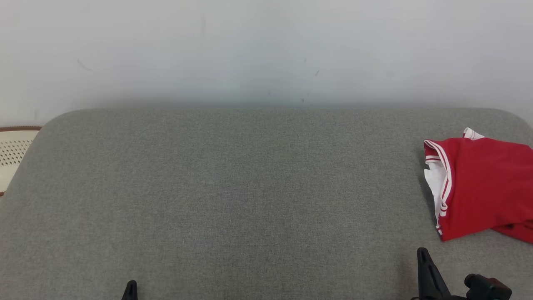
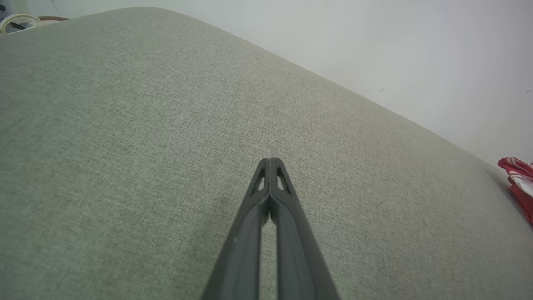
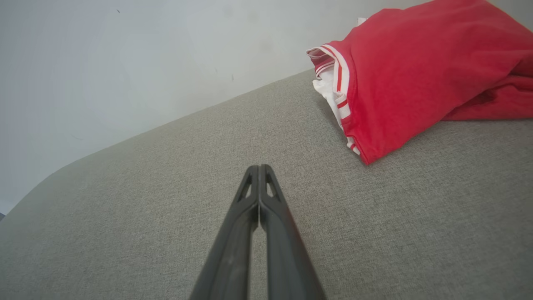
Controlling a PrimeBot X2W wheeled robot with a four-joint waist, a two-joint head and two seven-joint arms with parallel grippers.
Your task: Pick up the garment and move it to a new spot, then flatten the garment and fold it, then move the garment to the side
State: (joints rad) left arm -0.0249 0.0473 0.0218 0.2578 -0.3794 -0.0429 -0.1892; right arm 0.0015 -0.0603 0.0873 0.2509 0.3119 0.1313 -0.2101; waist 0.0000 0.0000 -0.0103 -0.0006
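Over near edge of grey woven fabric cushion (image 1: 250, 187): left gripper (image 2: 270, 160), fingers pressed together, empty; right gripper (image 3: 259, 166) likewise pinched closed on nothing. Farther on, at cushion's right end: bunched red cloth garment (image 1: 483, 183) with white striped trim, clear of both. Beyond cushion: pale wall (image 1: 266, 50).

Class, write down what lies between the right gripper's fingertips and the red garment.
Nothing but bare grey upholstery: the right wrist view shows an uncovered stretch from the shut right gripper to the red garment.
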